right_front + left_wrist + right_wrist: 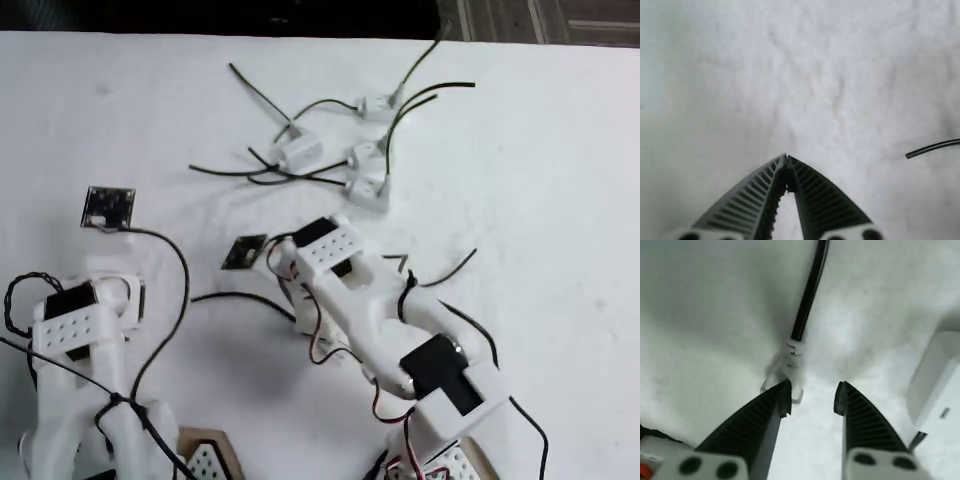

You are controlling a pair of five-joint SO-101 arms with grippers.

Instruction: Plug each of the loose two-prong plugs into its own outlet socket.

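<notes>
My right gripper (812, 396) is open just above the white cloth. A small white two-prong plug (790, 365) on a black cable (810, 290) lies at the tip of one finger (775, 407), more beside it than between the jaws. A white outlet block (937, 380) sits close beside the other finger. My left gripper (786, 161) is shut on nothing over bare cloth, with a loose black cable end (932, 147) off to one side. In the high view, several white sockets and plugs (365, 192) with black leads lie in a cluster at the far middle, beyond the right arm (380, 320).
The left arm (75, 330) stands at the near left of the white tablecloth (560, 200). A black lead (230, 297) runs across the cloth between the two arms. Open cloth spreads to the far left and the right.
</notes>
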